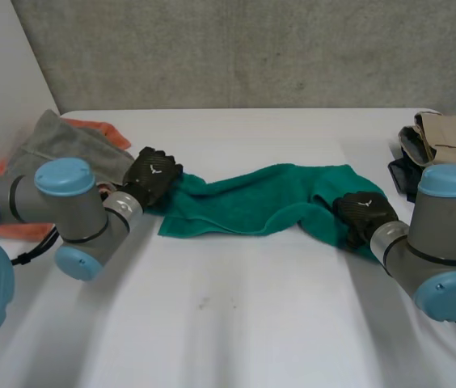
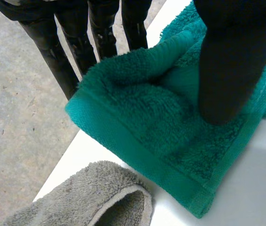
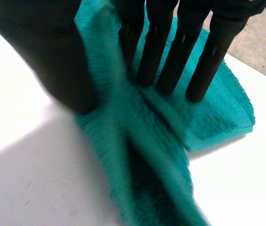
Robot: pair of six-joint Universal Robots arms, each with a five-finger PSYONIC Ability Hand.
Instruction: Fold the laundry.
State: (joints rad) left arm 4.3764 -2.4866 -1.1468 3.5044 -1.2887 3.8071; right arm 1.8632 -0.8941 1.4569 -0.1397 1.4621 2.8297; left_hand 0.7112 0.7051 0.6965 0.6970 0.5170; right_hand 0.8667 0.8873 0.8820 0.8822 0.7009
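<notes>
A green towel (image 1: 252, 202) lies crumpled in a long strip across the middle of the white table (image 1: 236, 323). My left hand (image 1: 154, 174) is at its left end. In the left wrist view the thumb (image 2: 232, 70) presses on the towel (image 2: 137, 122) while the fingers (image 2: 53, 52) stand behind a bunched corner, pinching it. My right hand (image 1: 364, 212) is on the towel's right end. There its thumb (image 3: 53, 56) and fingers (image 3: 170, 52) squeeze a raised ridge of towel (image 3: 137, 155) between them.
A grey towel (image 1: 66, 141) lies on an orange cloth (image 1: 103, 129) at the table's left, just beside my left hand, and appears in the left wrist view (image 2: 90, 193). Folded beige and dark clothes (image 1: 446, 137) are stacked at the right edge.
</notes>
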